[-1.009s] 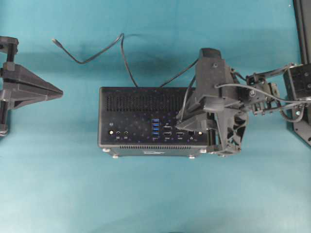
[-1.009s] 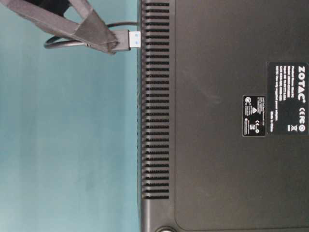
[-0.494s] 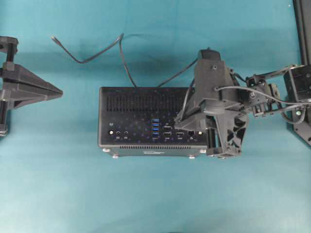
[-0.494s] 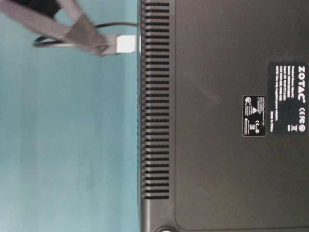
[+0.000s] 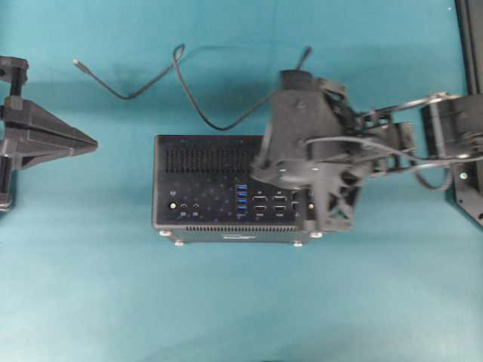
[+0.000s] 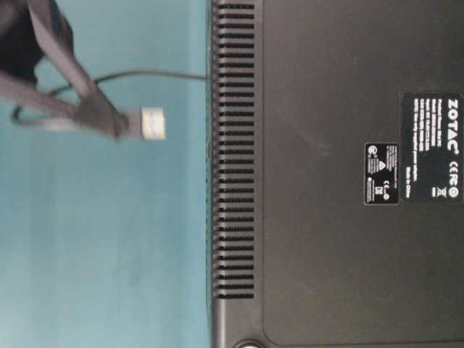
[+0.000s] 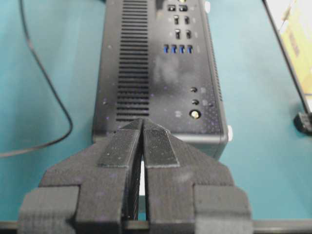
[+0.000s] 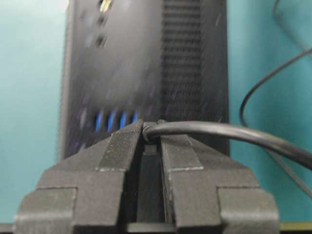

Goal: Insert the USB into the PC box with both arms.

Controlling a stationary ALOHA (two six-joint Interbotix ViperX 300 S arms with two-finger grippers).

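1. Overhead: a teal table [image 5: 241, 302] carries the PC box [image 5: 211, 188] at centre, port face up. The right gripper [image 5: 290, 197] hovers over the box's three o'clock end, its fingertips hidden under the wrist. A black cable [image 5: 189, 94] loops away toward twelve o'clock. The left gripper [image 5: 89, 141] waits at nine o'clock, jaws together, well apart from the box.
2. Table level: the USB [image 6: 151, 123] pokes from the right gripper's fingers [image 6: 94, 112] at ten o'clock, just short of the slotted grille [image 6: 232, 145].
3. Left wrist: jaws pressed together, empty, the box at twelve o'clock.
4. Right wrist: jaws clamped on the USB, cable leaving toward three o'clock; blue ports [image 8: 114, 119] lie at nine o'clock.
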